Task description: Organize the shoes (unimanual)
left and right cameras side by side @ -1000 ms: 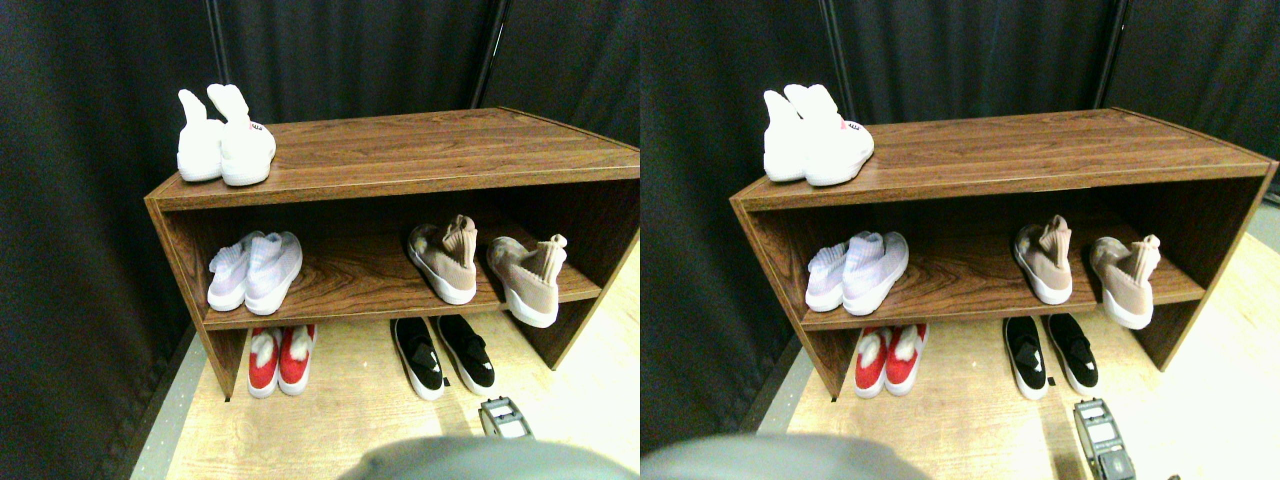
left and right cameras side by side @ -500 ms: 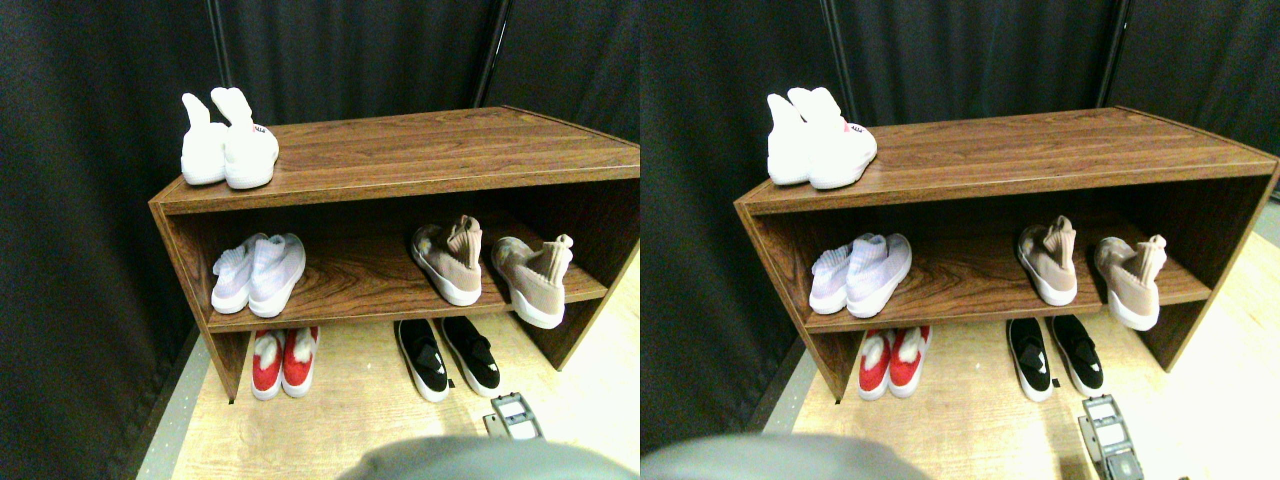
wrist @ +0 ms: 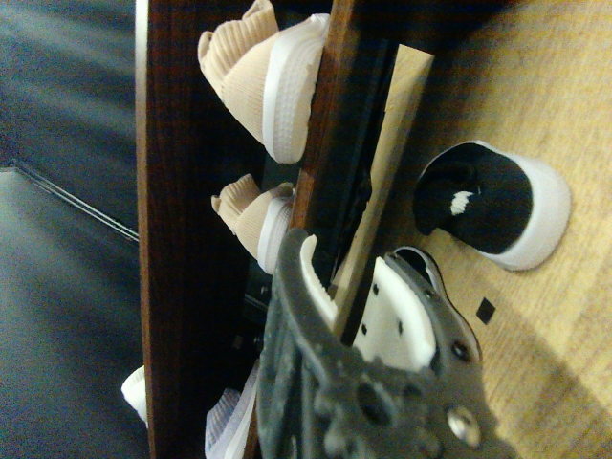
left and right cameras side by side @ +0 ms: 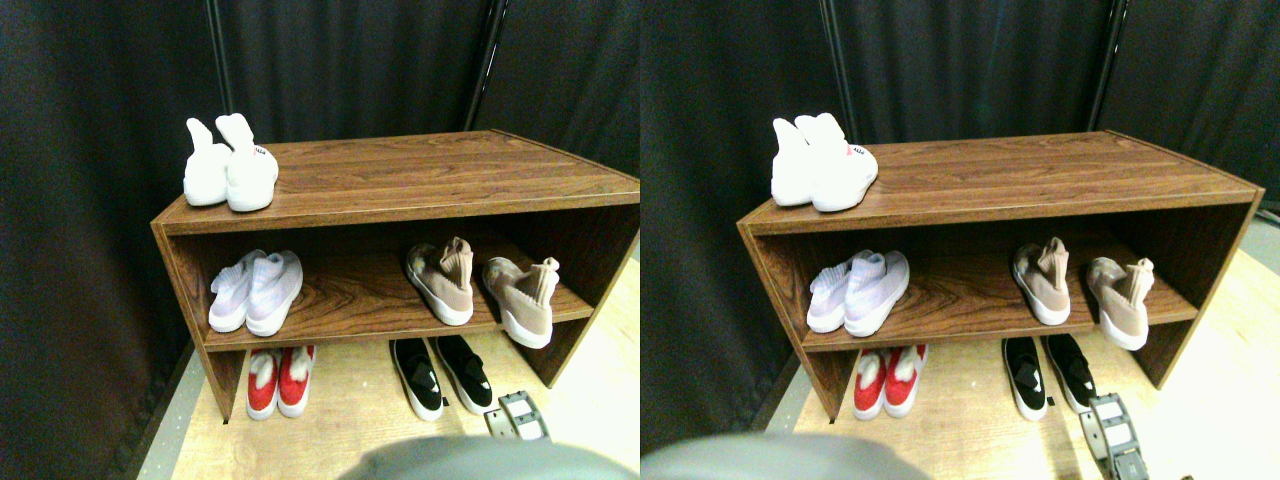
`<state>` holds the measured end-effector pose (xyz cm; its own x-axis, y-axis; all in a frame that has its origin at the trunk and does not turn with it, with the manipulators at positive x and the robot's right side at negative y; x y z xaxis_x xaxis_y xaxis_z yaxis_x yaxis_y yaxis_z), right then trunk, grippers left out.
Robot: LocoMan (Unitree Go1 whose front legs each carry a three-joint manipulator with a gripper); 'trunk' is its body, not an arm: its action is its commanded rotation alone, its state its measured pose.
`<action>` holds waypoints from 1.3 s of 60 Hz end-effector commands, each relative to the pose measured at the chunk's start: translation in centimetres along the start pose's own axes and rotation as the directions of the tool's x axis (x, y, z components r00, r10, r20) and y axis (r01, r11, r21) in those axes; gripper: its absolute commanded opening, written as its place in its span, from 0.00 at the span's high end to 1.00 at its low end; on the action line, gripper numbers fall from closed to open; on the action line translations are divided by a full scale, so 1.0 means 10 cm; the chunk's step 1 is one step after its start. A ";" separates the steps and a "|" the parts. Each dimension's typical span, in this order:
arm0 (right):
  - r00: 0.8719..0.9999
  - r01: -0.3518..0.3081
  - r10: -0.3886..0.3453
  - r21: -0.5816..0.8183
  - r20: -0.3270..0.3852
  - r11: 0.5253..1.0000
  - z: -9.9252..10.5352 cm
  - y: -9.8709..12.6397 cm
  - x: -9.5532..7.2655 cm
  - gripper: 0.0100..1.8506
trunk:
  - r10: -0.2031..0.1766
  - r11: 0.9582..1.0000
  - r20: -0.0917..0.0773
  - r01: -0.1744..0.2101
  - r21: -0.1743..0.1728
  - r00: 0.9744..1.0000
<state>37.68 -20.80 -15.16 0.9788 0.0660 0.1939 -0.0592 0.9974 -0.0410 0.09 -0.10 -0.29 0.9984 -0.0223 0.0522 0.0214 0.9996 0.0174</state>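
Right gripper [left and right cameras side by side: 522,420] hangs low, jaws parted and empty, the beige knit sneakers [left and right cameras side by side: 480,282] ahead of and above them on the middle shelf [left and right cameras side by side: 350,300], one overhanging its edge — likely the one needing straightening.

The whole scene sits lower in the stereo view now than a second ago, which is the camera tilting, not the shelf moving. The pincer [left and right cameras side by side: 522,418] has edged a little to the right and farther up from the bottom edge, closer to the black shoes [left and right cameras side by side: 441,375]. None of the shoes has moved.
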 end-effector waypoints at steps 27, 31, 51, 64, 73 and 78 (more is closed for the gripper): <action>0.987 -0.060 0.003 0.351 0.160 0.934 0.40 -0.17 0.00 0.69 | -0.018 1.000 0.032 0.019 -0.018 0.999; 0.984 -0.069 -0.011 0.434 0.179 0.898 0.46 -0.18 0.00 0.67 | -0.015 1.000 0.034 0.016 -0.022 0.999; 0.981 -0.081 -0.037 0.571 0.193 0.817 0.74 -0.27 0.08 0.53 | -0.018 0.999 0.046 0.019 -0.025 0.999; 0.985 -0.061 -0.058 0.638 0.164 0.767 0.81 -0.30 0.20 0.39 | -0.017 0.999 0.047 0.019 -0.028 0.999; 0.993 -0.023 -0.062 0.680 0.100 0.733 0.81 -0.33 0.30 0.27 | -0.015 0.999 0.042 0.016 -0.031 0.999; 0.997 0.001 -0.056 0.777 0.045 0.629 0.79 -0.34 0.35 0.22 | -0.015 0.999 0.042 0.016 -0.030 0.999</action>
<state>39.52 -23.94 -7.31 0.9718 0.0007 0.2356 -0.1639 0.7206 0.6737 0.16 -0.22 -0.32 0.9955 -0.0426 0.0848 0.0429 0.9991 -0.0014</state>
